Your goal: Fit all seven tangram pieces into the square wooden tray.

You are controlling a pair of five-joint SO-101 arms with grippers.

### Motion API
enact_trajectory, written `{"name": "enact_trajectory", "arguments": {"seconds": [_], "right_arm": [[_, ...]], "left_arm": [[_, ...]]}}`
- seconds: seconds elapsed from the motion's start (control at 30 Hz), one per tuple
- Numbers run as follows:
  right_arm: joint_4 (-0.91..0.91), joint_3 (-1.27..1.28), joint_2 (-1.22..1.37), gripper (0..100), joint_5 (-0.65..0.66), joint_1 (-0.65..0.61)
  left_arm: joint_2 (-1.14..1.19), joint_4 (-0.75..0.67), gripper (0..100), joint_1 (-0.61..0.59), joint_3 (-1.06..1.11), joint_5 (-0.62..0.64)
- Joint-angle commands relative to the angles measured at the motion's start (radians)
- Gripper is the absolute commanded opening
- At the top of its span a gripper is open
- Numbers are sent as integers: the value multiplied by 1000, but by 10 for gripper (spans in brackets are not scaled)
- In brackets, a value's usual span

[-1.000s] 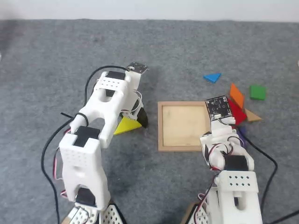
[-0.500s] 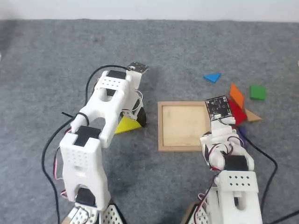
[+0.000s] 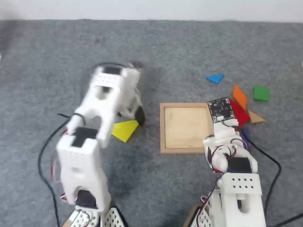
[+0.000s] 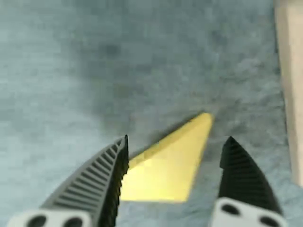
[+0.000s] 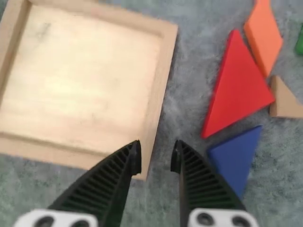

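Note:
The square wooden tray (image 3: 162, 127) lies mid-table with nothing in it. A yellow triangle (image 3: 125, 130) lies on the carpet to its left. My left gripper (image 4: 177, 142) hangs open just over the yellow triangle (image 4: 165, 172), one finger on each side of it, with the tray rim (image 4: 288, 85) close by. My right gripper (image 5: 155, 147) is narrowly open and empty above the tray rim (image 5: 163, 71) at its near right corner. Right of the tray lie a red triangle (image 5: 236, 90), an orange parallelogram (image 5: 263, 35), a tan triangle (image 5: 284, 101) and a dark blue triangle (image 5: 234, 156).
A light-blue triangle (image 3: 215, 78) and a green square (image 3: 261, 93) lie farther back on the right. Grey carpet covers the whole table. The left arm (image 3: 102, 101) stretches over the carpet left of the tray; the right arm (image 3: 229, 156) stands at the tray's near right.
The left arm has swung to the left and is blurred with motion. The yellow triangle has shifted slightly left and turned. The right arm has kept still.

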Motion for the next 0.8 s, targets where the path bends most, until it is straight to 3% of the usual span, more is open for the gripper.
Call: {"name": "enact_trajectory", "arguments": {"seconds": [0.0, 0.13, 0.27, 0.43, 0.53, 0.67, 0.77], "right_arm": [[94, -123, -8, 130, 54, -2], [249, -305, 10, 130, 61, -59], [378, -532, 150, 130, 63, -245], [384, -736, 414, 130, 173, -544], [351, -850, 555, 132, 192, -651], [280, -973, 785, 199, 212, -711], [222, -1062, 958, 268, 259, -713]], "left_arm": [[-272, 115, 319, -143, -197, -68], [-503, 236, 319, -247, -188, -169], [-700, 218, 320, -382, 50, -203], [-908, -75, 321, -537, 590, -203], [-997, -285, 321, -661, 854, -250], [-1030, -348, 321, -813, 981, -351], [-1030, -387, 322, -931, 978, -359]]}}
